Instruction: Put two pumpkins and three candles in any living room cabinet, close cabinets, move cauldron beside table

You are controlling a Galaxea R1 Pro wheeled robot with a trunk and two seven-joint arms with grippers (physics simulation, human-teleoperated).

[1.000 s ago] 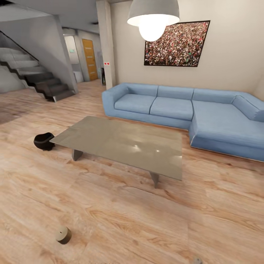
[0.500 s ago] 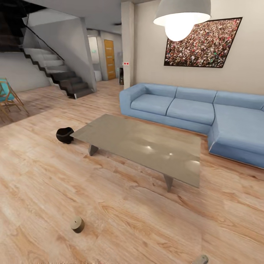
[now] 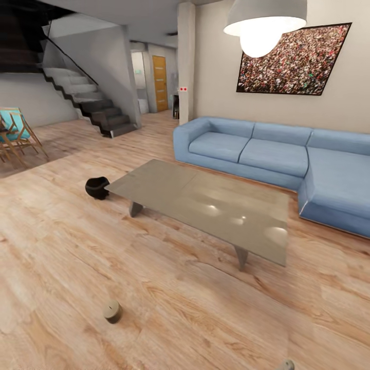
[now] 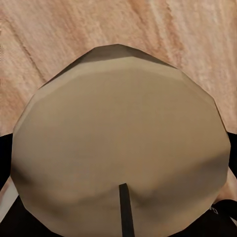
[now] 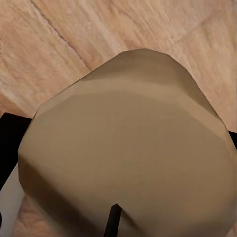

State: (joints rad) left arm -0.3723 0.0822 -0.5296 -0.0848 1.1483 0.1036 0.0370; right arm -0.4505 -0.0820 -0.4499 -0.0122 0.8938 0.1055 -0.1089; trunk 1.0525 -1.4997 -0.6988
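Candle point(image 4: 118, 143) sits close before left wrist camera, wick end toward lens; second candle point(image 5: 128, 158) likewise at right wrist. Probably each carried for cabinet drop, but claw fingers hidden, so grip state cannot tell. Third candle point(image 3: 111, 311) lies on floor point(image 3: 61, 246). Cauldron point(image 3: 96, 187) touches or nearly touches worktop point(image 3: 205, 205) corner.

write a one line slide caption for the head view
Black cauldron beside a low grey table, blue sofa behind, one candle on the wood floor.
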